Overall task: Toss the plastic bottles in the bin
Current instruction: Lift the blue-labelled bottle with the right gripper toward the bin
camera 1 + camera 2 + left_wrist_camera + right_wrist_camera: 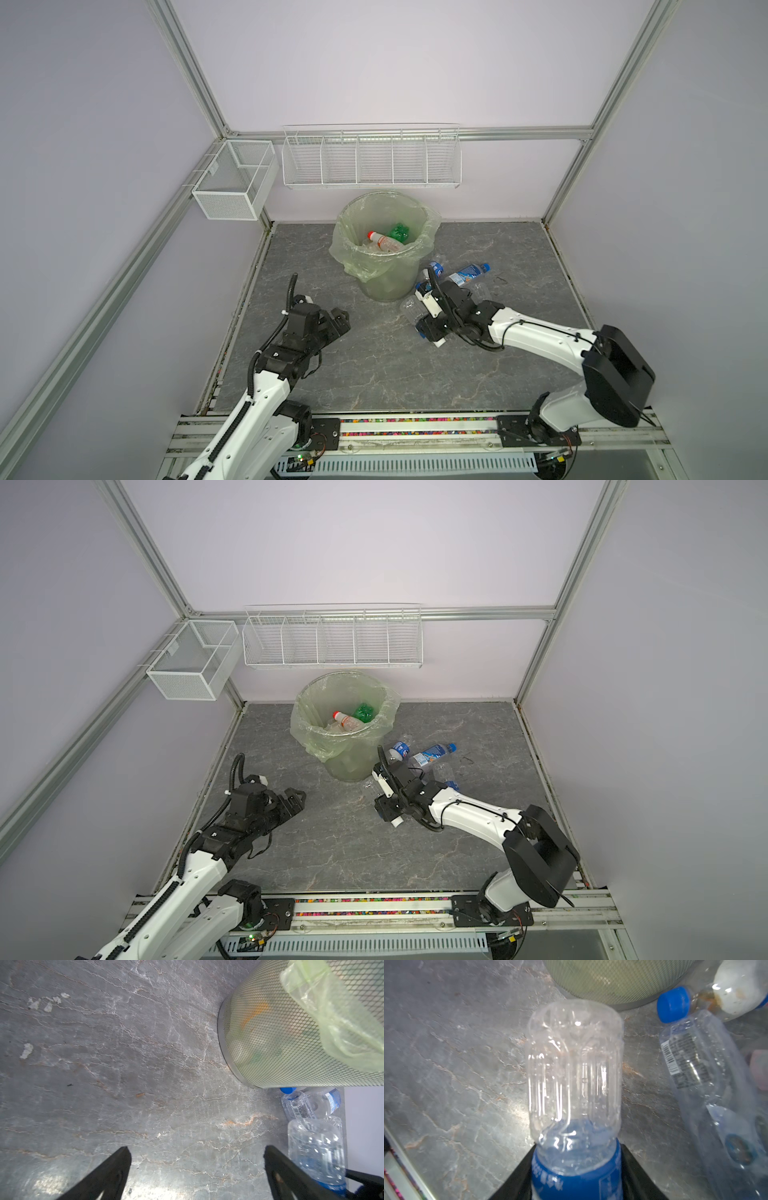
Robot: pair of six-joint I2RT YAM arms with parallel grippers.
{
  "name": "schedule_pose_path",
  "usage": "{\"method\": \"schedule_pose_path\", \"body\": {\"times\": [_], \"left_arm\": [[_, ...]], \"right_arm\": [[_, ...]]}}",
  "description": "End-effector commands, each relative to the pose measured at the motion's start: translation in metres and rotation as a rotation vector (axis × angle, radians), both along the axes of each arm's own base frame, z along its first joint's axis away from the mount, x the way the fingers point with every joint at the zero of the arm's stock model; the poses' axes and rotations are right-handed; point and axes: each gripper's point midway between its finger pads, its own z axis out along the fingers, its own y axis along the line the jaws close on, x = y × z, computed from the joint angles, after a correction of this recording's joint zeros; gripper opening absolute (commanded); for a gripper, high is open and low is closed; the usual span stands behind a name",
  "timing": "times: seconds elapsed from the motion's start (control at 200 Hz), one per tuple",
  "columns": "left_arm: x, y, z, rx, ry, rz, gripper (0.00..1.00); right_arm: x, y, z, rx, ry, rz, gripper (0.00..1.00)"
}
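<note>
The bin stands at the back middle of the grey floor, with a green bottle and a red-capped bottle inside. My right gripper is just right of the bin's base, shut on the blue label of a clear plastic bottle whose bottom points away from the wrist. Behind it, blue-labelled bottles lie on the floor. On the left, my left gripper hangs open over bare floor with nothing between its fingers.
One white wire basket hangs on the back wall above the bin, another on the left wall. Aluminium frame posts mark the corners. The arms' base rail runs along the front edge. The bin's mesh wall is close to the left gripper.
</note>
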Motion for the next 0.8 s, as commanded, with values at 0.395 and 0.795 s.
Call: {"method": "schedule_pose_path", "body": {"times": [0.395,0.795], "left_arm": [[0.01,-0.004,0.015,-0.015,-0.035,-0.008,1.0],[0.01,-0.001,0.028,-0.008,-0.079,0.0,1.0]], "right_arm": [[-0.026,-0.022,0.064,0.149,-0.053,-0.093,0.49],[-0.02,-0.022,0.129,0.222,-0.127,-0.116,0.47]]}}
